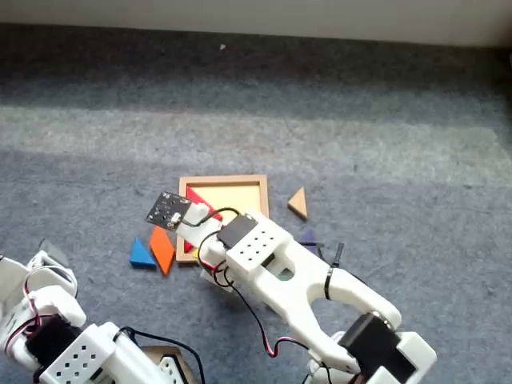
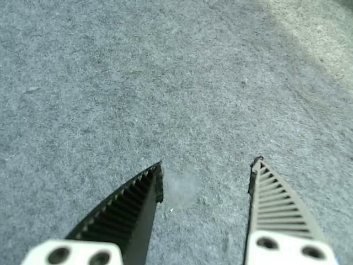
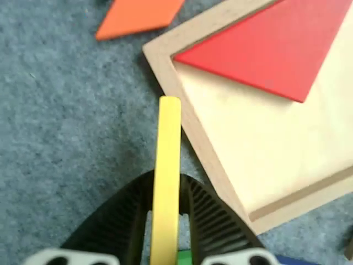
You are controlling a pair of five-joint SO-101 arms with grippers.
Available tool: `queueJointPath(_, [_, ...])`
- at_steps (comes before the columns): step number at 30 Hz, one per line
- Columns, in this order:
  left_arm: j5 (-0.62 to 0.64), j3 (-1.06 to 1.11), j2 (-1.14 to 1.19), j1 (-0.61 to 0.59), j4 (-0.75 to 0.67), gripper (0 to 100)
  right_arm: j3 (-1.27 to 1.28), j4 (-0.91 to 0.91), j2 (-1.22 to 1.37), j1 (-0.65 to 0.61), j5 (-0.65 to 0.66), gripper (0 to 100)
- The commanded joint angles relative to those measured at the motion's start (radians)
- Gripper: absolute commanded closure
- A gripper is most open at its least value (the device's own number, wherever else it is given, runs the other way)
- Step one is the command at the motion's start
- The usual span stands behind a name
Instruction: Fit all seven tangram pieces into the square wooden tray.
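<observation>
The square wooden tray (image 1: 224,181) lies on grey carpet with a red triangle (image 1: 202,202) in its left part. My right gripper (image 3: 165,190) is shut on a thin yellow piece (image 3: 166,171), held on edge just outside the tray's rim (image 3: 182,110), near the corner closest to the arms. The red triangle (image 3: 276,47) lies flat inside the tray. An orange parallelogram (image 1: 162,249) and a blue triangle (image 1: 142,254) lie left of the tray. A tan triangle (image 1: 298,202) lies to its right. My left gripper (image 2: 207,171) is open above bare carpet.
The right arm (image 1: 264,256) stretches over the tray's near edge, and a purple piece (image 1: 308,238) peeks out beside it. The left arm (image 1: 48,308) sits at the near left corner. Carpet beyond the tray is open.
</observation>
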Motion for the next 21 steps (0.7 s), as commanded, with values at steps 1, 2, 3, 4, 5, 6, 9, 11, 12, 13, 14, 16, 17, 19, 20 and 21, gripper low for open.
queueJointPath(1, [0.009,-0.013,-0.007,-0.001,-0.006,75,-0.018,0.005,-0.140,0.067,0.017,99.3])
queueJointPath(2, [0.009,-0.013,-0.007,-0.001,-0.006,75,-0.018,0.004,-0.151,0.071,0.020,99.3])
queueJointPath(3, [0.009,-0.013,-0.007,-0.001,-0.006,75,-0.018,0.002,-0.153,0.073,0.021,99.3])
queueJointPath(4, [0.009,-0.013,-0.007,-0.001,-0.006,75,-0.018,-0.001,-0.148,0.073,0.029,99.3])
queueJointPath(5, [0.009,-0.013,-0.007,-0.001,-0.006,75,-0.018,0.002,-0.137,0.071,0.060,99.3])
queueJointPath(6, [0.009,-0.013,-0.007,-0.001,-0.006,75,-0.018,0.007,-0.124,0.071,0.103,99.3])
queueJointPath(9, [0.006,-0.013,-0.007,-0.001,-0.006,75,-0.048,0.013,-0.064,0.071,0.221,99.3])
queueJointPath(11, [0.006,-0.013,-0.007,-0.001,-0.006,75,-0.096,0.068,-0.019,0.070,0.279,99.3])
queueJointPath(12, [0.006,-0.013,-0.007,-0.001,-0.006,75,-0.133,0.107,0.002,0.068,0.305,99.3])
queueJointPath(13, [0.006,-0.013,-0.007,-0.001,-0.006,75,-0.171,0.153,0.021,0.062,0.331,99.3])
queueJointPath(14, [0.006,-0.013,-0.007,-0.001,-0.006,75,-0.216,0.197,0.041,0.054,0.354,99.3])
queueJointPath(16, [0.006,-0.013,-0.007,-0.001,-0.006,75,-0.288,0.255,0.077,0.048,0.393,99.3])
queueJointPath(17, [0.006,-0.013,-0.007,-0.001,-0.006,75,-0.321,0.268,0.097,0.047,0.408,99.3])
queueJointPath(19, [0.006,-0.013,-0.007,-0.001,-0.006,75,-0.374,0.268,0.142,0.048,0.433,99.3])
queueJointPath(20, [0.006,-0.013,-0.007,-0.001,-0.006,75,-0.392,0.268,0.168,0.051,0.448,99.3])
queueJointPath(21, [0.006,-0.013,-0.007,-0.001,-0.006,75,-0.407,0.271,0.196,0.053,0.462,99.3])
